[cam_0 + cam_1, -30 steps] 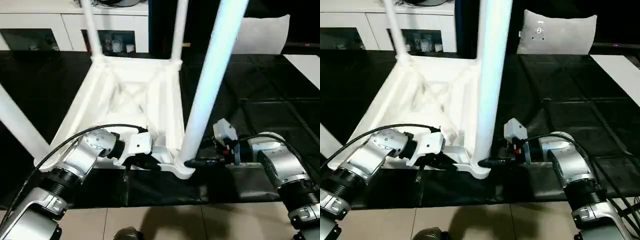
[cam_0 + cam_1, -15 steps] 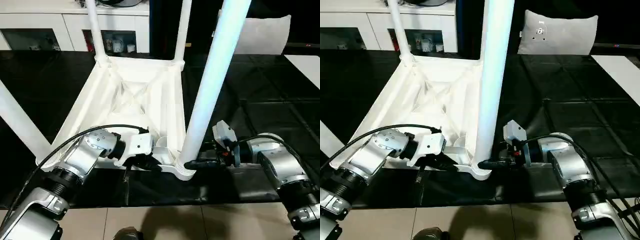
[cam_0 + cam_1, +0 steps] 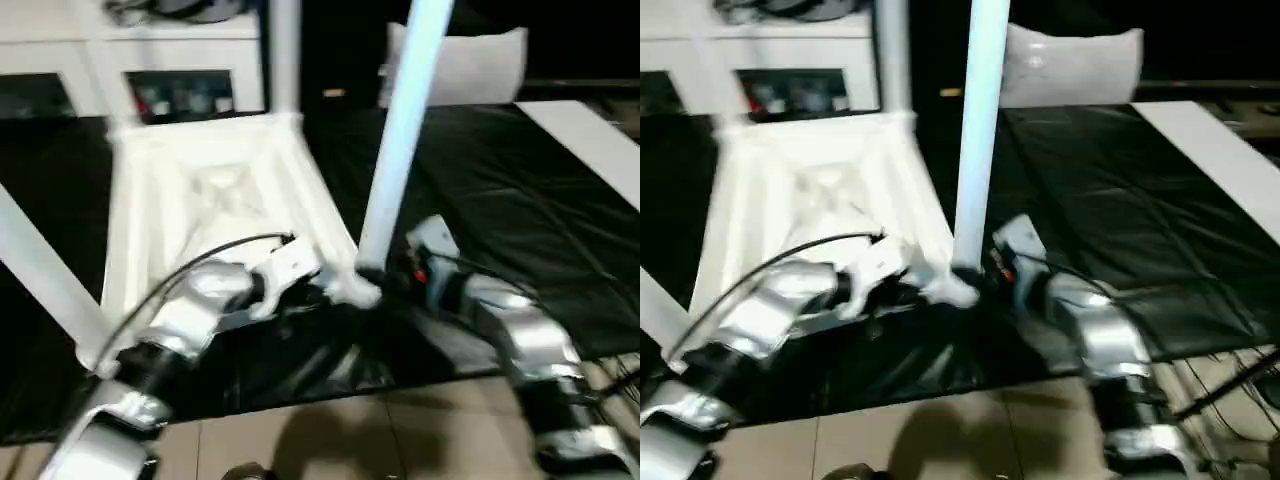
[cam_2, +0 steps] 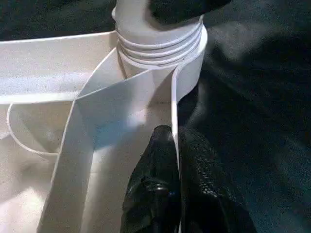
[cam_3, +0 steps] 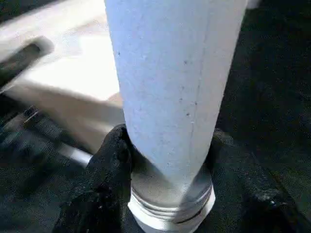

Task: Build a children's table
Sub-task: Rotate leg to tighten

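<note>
The white plastic children's table lies upside down on the black-covered tabletop, its ribbed, cross-braced underside facing up. Long tapered round white legs rise from its far corners, and another slants off at the left. The fourth white leg stands upright in the round socket at the near right corner, threaded rings visible at its base in the wrist views.

The step in hand looks like seating this last leg. The right gripper has its jaws clamped on the leg just above the threaded end, one black finger on each side. The left gripper has its jaws together, pinching the thin upright rib of the table rim just beside that socket, steadying the top.

Next, judging from the exposed threads, the leg needs turning or pressing further into the socket while the left grip keeps the table from twisting.
</note>
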Controlling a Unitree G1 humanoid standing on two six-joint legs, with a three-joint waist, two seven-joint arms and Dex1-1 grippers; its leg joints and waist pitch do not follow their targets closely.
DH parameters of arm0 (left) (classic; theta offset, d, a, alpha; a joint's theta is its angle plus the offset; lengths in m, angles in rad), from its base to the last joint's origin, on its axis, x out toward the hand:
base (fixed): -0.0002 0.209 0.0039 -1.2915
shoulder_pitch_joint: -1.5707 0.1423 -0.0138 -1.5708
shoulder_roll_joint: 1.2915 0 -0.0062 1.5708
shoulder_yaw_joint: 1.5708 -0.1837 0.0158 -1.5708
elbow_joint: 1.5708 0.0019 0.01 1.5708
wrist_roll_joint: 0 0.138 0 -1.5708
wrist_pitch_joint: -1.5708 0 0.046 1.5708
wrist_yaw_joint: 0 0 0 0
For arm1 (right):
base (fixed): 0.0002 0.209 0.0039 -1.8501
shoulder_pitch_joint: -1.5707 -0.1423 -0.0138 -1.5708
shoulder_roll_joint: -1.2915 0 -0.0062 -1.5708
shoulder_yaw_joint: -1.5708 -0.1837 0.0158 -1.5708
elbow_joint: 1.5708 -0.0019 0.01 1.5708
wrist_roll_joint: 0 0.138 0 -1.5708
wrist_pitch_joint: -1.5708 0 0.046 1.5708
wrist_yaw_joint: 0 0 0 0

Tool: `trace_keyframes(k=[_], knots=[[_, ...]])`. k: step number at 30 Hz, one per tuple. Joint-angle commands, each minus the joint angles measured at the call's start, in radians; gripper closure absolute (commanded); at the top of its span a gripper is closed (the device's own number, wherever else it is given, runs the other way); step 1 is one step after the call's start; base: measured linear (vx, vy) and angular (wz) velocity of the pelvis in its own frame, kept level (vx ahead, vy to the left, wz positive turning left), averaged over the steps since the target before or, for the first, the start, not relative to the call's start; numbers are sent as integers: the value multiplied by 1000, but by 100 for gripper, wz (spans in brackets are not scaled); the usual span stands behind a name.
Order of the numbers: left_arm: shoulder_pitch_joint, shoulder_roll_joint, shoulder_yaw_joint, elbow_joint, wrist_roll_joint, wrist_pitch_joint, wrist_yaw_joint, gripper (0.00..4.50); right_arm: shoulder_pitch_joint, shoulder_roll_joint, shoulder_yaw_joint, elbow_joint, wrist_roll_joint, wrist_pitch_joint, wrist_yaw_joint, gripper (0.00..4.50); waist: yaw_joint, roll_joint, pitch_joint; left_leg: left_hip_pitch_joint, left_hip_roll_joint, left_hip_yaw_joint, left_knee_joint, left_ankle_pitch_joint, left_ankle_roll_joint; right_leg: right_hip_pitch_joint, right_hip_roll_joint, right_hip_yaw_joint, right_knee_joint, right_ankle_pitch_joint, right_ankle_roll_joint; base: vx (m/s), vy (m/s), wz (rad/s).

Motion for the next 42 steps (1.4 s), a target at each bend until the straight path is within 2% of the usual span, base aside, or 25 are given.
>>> trace_keyframes(k=[1, 3, 4, 5, 7, 9, 11, 13, 16, 18, 21, 22, 26, 28, 30, 32, 33, 36, 37, 40, 42], knots=[[-35, -79, -49, -38, -20, 3, 26, 450, -8, 50, 49, 42, -21, 58, -82, 255, 3, -4, -48, 23, 99, -71, -95, -352, -62, 17, -123, 59, -103, -463, -141, 0, 0, 0], [-43, -108, -58, -27, 4, 7, 69, 450, -16, 75, 40, 55, -30, 44, -139, 255, -1, -2, -51, 25, 100, -66, -95, -331, -53, 14, -116, 61, -102, -381, -153, 0, 0, 0], [-47, -120, -64, -17, 17, -14, 88, 450, -17, 80, 37, 59, -26, 31, -144, 199, -1, -1, -52, 25, 100, -64, -94, -322, -50, 15, -115, 61, -100, -356, -158, 0, 0, 0], [-45, -128, -66, -13, 28, -31, 98, 450, -3, 81, 20, 33, -8, 14, -123, 185, -1, -2, -53, 24, 101, -62, -94, -309, -42, 18, -114, 62, -97, -312, -166, 0, 0, 0], [-43, -122, -66, -15, 32, -32, 96, 450, 6, 74, 10, 15, -2, 8, -114, 185, 3, -2, -55, 21, 100, -58, -91, -280, -26, 22, -114, 63, -93, -257, -180, 0, 0, 0], [-40, -107, -65, -15, 38, -31, 89, 450, 14, 59, 1, 3, -3, -5, -104, 150, 11, -3, -56, 24, 101, -54, -88, -259, -11, 20, -114, 64, -92, -233, -186, 0, 0, 0], [-38, -83, -59, -12, 37, -40, 74, 450, 26, 22, -2, -1, -6, -39, -70, 142, 24, -4, -58, 21, 101, -52, -86, -215, 5, 26, -114, 63, -87, -186, -195, 0, 0, 0], [-36, -52, -50, 1, 36, -80, 55, 450, 36, -17, -14, -10, 12, -61, -20, 105, 28, -4, -59, 18, 101, -52, -86, -201, 11, 30, -113, 61, -84, -167, -199, 0, 0, 0], [-34, -27, -43, 9, 23, -130, 12, 450, 33, -50, -36, -12, 43, -48, 14, 95, 32, 0, -59, 19, 102, -52, -86, -199, 22, 31, -113, 59, -82, -150, -210, 0, 0, 0], [-28, -2, -44, 9, 18, -145, -30, 450, 31, -87, -39, -10, 54, -68, 73, 62, 32, -1, -59, 19, 102, -52, -86, -204, 21, 31, -113, 58, -83, -157, -213, 0, 0, 0], [-15, 58, -51, 7, -4, -194, -129, 450, 29, -167, -41, -9, 79, -95, 210, 53, 39, 3, -60, 21, 104, -50, -84, -200, 20, 30, -112, 58, -80, -147, -214, 0, 0, 0], [-13, 82, -56, 6, -18, -204, -178, 450, 32, -205, -24, -7, 78, -140, 283, 38, 42, 2, -60, 19, 105, -49, -84, -200, 24, 30, -112, 58, -77, -128, -222, 0, 0, 0], [-21, 137, -73, 23, -36, -270, -293, 450, 37, -285, 29, -24, 80, -215, 442, 38, 48, 3, -64, 18, 106, -48, -79, -171, 38, 33, -112, 54, -68, -72, -240, 0, 0, 0], [-22, 142, -75, 26, -39, -281, -309, 450, 35, -293, 35, -21, 80, -220, 456, 38, 51, 4, -63, 15, 106, -46, -76, -154, 55, 32, -111, 53, -65, -47, -251, 0, 0, 0], [-25, 163, -86, 22, -56, -304, -381, 450, 26, -317, 49, -8, 98, -240, 541, 38, 53, -4, -63, 16, 107, -45, -75, -160, 61, 34, -113, 52, -67, -66, -257, 0, 0, 0], [-26, 174, -93, 17, -69, -311, -422, 450, 20, -329, 59, 0, 110, -252, 596, 54, 59, 1, -63, 16, 110, -45, -74, -162, 64, 32, -114, 51, -67, -88, -259, 0, 0, 0], [-26, 181, -98, 12, -75, -315, -446, 450, 17, -337, 66, 4, 117, -256, 631, 63, 59, -3, -63, 16, 110, -44, -75, -161, 65, 32, -113, 50, -67, -92, -259, 0, 0, 0], [-25, 191, -111, 2, -86, -327, -493, 450, 10, -350, 86, 12, 132, -260, 710, 91, 73, 1, -64, 21, 113, -42, -73, -166, 63, 26, -112, 50, -66, -102, -262, 0, 0, 0], [-18, 195, -124, -10, -92, -339, -527, 450, 4, -354, 101, 17, 145, -261, 752, 100, 78, -4, -63, 21, 114, -43, -74, -165, 61, 27, -114, 49, -64, -108, -262, 0, 0, 0], [-8, 192, -132, -25, -102, -333, -553, 450, -5, -340, 112, 34, 150, -259, 775, 132, 80, -2, -64, 20, 115, -44, -76, -172, 53, 26, -114, 48, -65, -127, -260, 0, 0, 0], [-9, 188, -132, -18, -97, -338, -551, 450, -7, -335, 121, 39, 155, -249, 792, 143, 82, -6, -63, 20, 114, -44, -75, -180, 48, 26, -116, 48, -66, -142, -258, 0, 0, 0]])
